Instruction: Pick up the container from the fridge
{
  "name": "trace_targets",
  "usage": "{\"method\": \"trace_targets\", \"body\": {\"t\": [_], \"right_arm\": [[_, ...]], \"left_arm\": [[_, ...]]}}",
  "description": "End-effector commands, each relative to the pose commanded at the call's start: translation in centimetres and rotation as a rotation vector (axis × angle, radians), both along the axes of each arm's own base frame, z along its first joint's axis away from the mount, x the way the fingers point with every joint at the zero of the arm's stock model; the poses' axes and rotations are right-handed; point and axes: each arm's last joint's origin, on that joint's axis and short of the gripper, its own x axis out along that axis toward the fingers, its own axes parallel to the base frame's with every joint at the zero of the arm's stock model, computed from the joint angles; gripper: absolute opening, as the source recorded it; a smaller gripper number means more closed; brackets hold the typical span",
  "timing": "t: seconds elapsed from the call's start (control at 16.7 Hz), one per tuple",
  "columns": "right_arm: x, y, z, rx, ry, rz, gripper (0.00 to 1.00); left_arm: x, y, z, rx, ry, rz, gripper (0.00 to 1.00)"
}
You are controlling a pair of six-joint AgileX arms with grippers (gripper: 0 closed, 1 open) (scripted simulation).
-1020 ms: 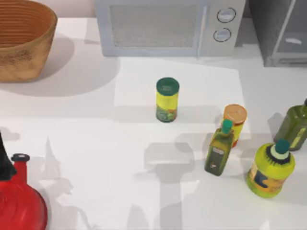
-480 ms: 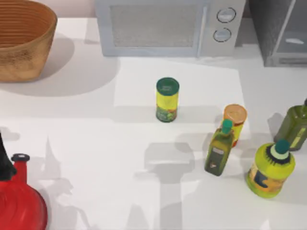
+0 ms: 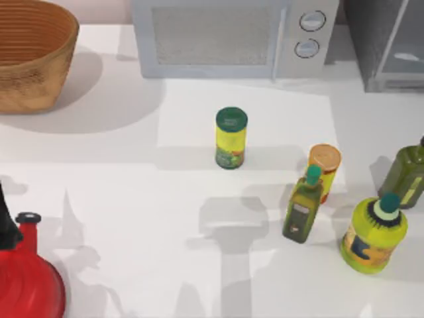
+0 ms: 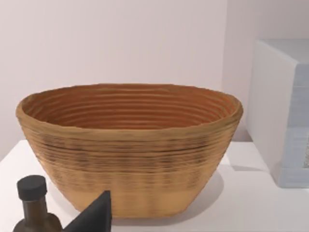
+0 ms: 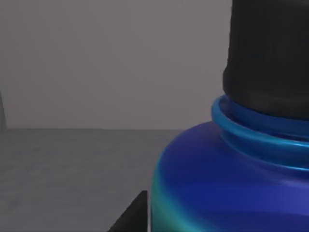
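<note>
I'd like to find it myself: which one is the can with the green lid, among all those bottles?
Start at the microwave along the table's back edge. On the white table in front of it stands the yellow can, alone. Unlike the bottles clustered to the right, it is a straight cylinder with a flat dark-green lid and no neck.

Top view: fridge [image 3: 391, 46] cut by the upper and right edges, its interior too dim to read through the glass; basket [image 3: 30, 53] cut at the left edge; red kettle [image 3: 26, 278] cut at the lower left corner; dark green bottle [image 3: 409, 173] cut at the right edge. Right wrist view: container [image 5: 231, 174] truncated by the right and lower edges, its cap [image 5: 270, 53] cut at the top; a dark finger tip [image 5: 133, 215] partly out of frame. Left wrist view: a brown bottle [image 4: 34, 205] and a dark finger tip [image 4: 94, 215] cut by the lower edge.
</note>
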Motion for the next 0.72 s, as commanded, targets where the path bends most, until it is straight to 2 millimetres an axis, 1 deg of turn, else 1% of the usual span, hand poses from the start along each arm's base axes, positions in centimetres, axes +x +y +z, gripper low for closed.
{"method": "trace_targets", "body": {"t": [0.12, 0.18, 0.48, 0.54, 0.72], "right_arm": [[0.0, -0.1, 0.2, 0.001, -0.002, -0.003, 0.00], [0.0, -0.1, 0.7, 0.000, -0.003, -0.003, 0.00], [-0.1, -0.1, 4.5, 0.002, 0.004, -0.003, 0.00], [-0.1, -0.1, 5.0, 0.001, 0.000, -0.003, 0.00], [-0.1, -0.1, 4.8, 0.004, 0.003, -0.002, 0.00]], "left_arm": [[0.0, 0.0, 0.0, 0.000, 0.000, 0.000, 1.00], [0.0, 0.0, 0.0, 0.000, 0.000, 0.000, 1.00], [0.0, 0.0, 0.0, 0.000, 0.000, 0.000, 1.00], [0.0, 0.0, 0.0, 0.000, 0.000, 0.000, 1.00], [0.0, 0.0, 0.0, 0.000, 0.000, 0.000, 1.00]]}}
